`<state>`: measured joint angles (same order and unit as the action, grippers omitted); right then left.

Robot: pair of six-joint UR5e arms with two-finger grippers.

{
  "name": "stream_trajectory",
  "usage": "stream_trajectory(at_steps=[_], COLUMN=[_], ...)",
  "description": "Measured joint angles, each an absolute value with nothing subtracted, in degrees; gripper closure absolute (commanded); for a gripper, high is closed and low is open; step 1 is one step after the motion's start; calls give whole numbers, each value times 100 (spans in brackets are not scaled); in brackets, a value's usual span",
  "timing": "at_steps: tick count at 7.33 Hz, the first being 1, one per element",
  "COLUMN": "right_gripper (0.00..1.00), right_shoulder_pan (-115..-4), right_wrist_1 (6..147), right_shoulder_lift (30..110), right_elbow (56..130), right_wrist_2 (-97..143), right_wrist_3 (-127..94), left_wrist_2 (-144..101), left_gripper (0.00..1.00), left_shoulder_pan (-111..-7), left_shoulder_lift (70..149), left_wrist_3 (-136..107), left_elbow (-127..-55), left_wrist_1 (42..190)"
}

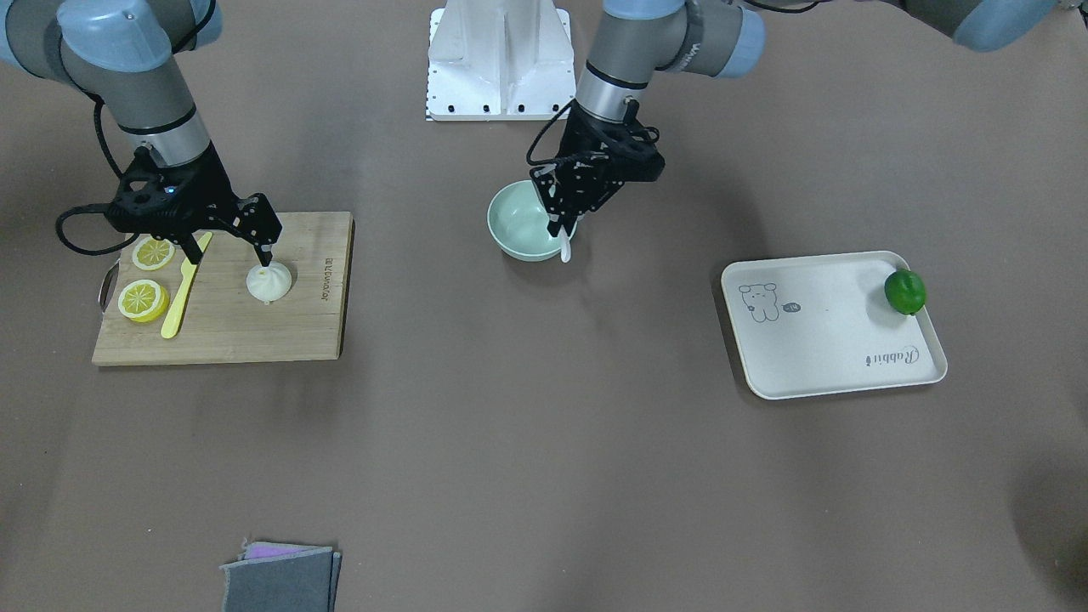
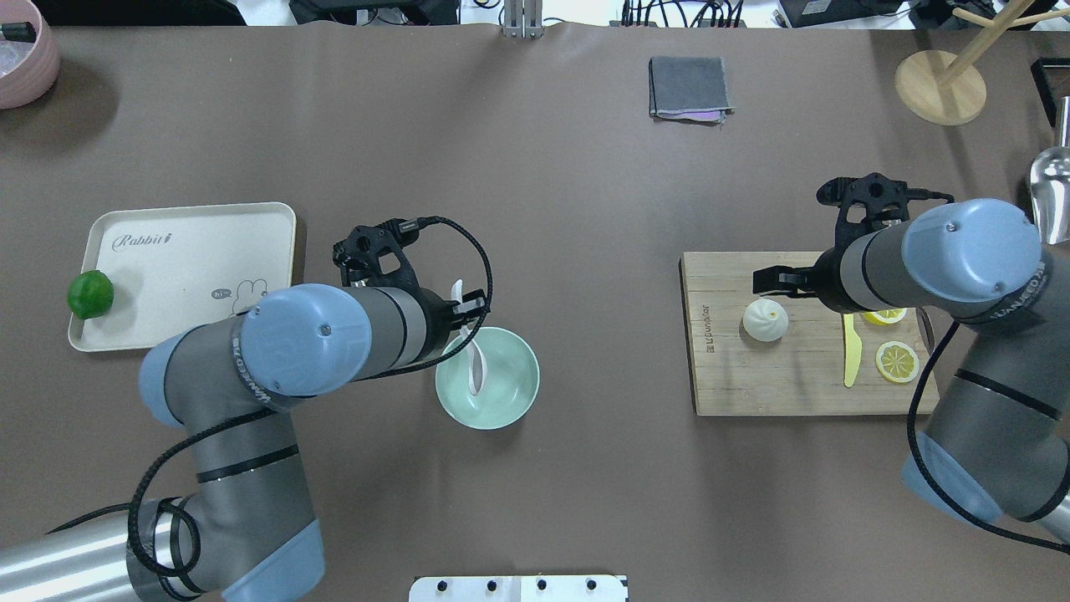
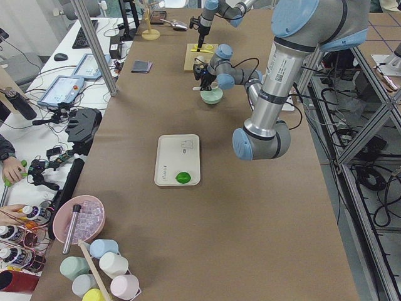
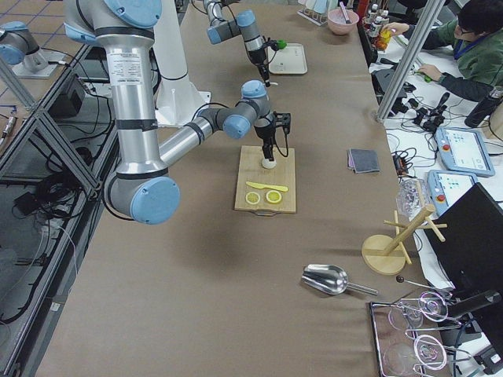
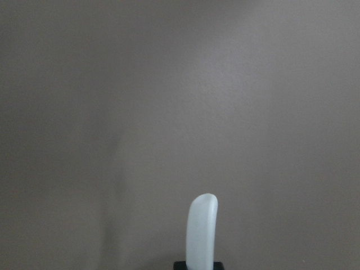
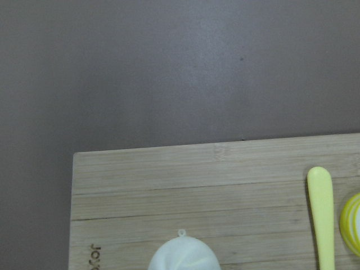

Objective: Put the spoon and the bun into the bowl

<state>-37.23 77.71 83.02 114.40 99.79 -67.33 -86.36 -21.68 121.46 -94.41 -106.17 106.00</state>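
Note:
My left gripper (image 2: 468, 313) is shut on the white spoon (image 2: 474, 361) and holds it tilted over the mint-green bowl (image 2: 506, 400), scoop down inside the bowl. In the front view the spoon (image 1: 566, 247) hangs at the bowl's (image 1: 514, 219) near rim. The left wrist view shows only the spoon's handle end (image 5: 201, 230). The white bun (image 1: 269, 283) sits on the wooden cutting board (image 1: 255, 331). My right gripper (image 1: 229, 251) is open above the board, one fingertip (image 1: 266, 255) close over the bun's top. The bun also shows in the overhead view (image 2: 765, 320) and the right wrist view (image 6: 183, 256).
Two lemon slices (image 1: 143, 299) and a yellow plastic knife (image 1: 182, 293) lie on the board beside the bun. A cream tray (image 1: 816, 340) with a green lime (image 1: 905, 291) lies on the robot's left side. A grey folded cloth (image 1: 280, 578) lies at the table's far edge.

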Motion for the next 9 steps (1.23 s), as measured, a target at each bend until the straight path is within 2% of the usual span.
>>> stream_trajectory(at_steps=[2, 3, 4, 5, 6, 8, 9], right_gripper=[1, 1, 1, 1, 1, 1, 1], right_shoulder_pan=[-3524, -3495, -3486, -3484, -3481, -3478, -3475], right_wrist_1=[7904, 7914, 7916, 7913, 7909, 7903, 7902], right_shoulder_lift=[8229, 8222, 8220, 8218, 8218, 8218, 8218], right_elbow=[11439, 11444, 11451, 11456, 11462, 11468, 11472], right_wrist_2=[9776, 9752, 9746, 9742, 9739, 9733, 9731], right_wrist_3=[-6837, -6849, -6853, -6855, -6855, -6855, -6856], left_wrist_2=[-8286, -8244, -8235, -8230, -8228, -8218, -8213], left_gripper=[100, 97, 84, 58, 42, 2, 2], left_shoulder_pan=[-1928, -1901, -1896, -1899, -1900, -1894, -1895], left_shoulder_lift=[12280, 12274, 12256, 12231, 12210, 12194, 12192], left_wrist_3=[-9526, -9507, -9478, -9462, -9456, -9451, -9449], left_elbow=[-10606, -10604, -10599, -10592, -10567, -10486, -10488], left_wrist_1=[10398, 10374, 10366, 10361, 10359, 10367, 10368])
